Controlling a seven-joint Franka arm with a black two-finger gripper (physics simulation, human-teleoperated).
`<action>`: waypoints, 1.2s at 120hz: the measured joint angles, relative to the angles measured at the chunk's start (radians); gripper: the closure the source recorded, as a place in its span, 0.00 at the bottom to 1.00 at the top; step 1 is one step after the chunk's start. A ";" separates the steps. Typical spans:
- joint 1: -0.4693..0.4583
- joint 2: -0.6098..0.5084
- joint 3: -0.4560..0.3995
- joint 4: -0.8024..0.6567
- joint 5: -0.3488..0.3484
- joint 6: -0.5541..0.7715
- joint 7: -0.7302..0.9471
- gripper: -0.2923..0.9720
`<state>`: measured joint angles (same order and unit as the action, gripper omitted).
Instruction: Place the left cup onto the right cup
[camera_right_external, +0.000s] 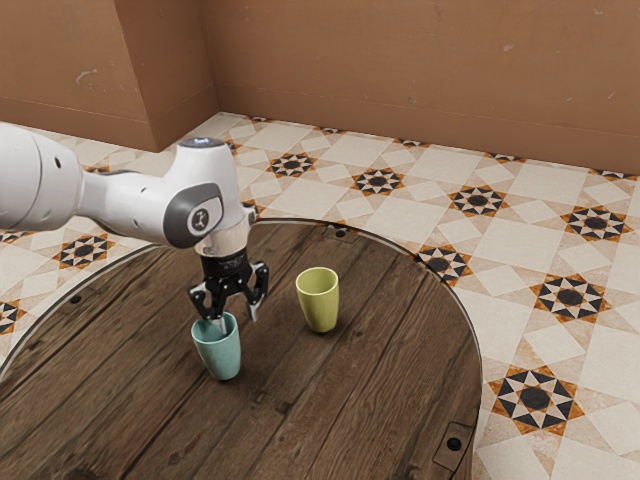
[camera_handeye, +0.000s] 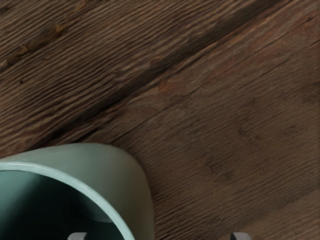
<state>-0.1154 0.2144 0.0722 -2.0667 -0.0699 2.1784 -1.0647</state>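
Note:
A teal cup (camera_right_external: 220, 350) stands upright on the round wooden table (camera_right_external: 340, 410), on the exterior view's left. A yellow-green cup (camera_right_external: 318, 298) stands upright to its right, a short gap away. My gripper (camera_right_external: 230, 312) is lowered over the teal cup's rim and is open. One finger reaches inside the cup's mouth and the other hangs outside its wall on the side toward the yellow-green cup. In the wrist view the teal cup (camera_handeye: 75, 190) lies right under the hand, and both fingertips (camera_handeye: 75, 236) peek in, with a gap between the outer one and the cup's wall.
The dark plank table ends in a curved edge (camera_right_external: 470, 330) toward the exterior view's right, with patterned floor tiles (camera_right_external: 560, 250) beyond. Bare wood lies around both cups. Brown walls stand at the back.

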 joint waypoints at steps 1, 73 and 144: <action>0.000 0.000 0.000 0.000 0.000 0.000 0.000 0.54; 0.004 0.001 0.000 0.000 0.009 0.004 0.000 0.68; 0.004 -0.013 0.001 -0.021 0.010 0.004 0.000 0.73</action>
<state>-0.1115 0.2012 0.0736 -2.0881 -0.0599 2.1827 -1.0647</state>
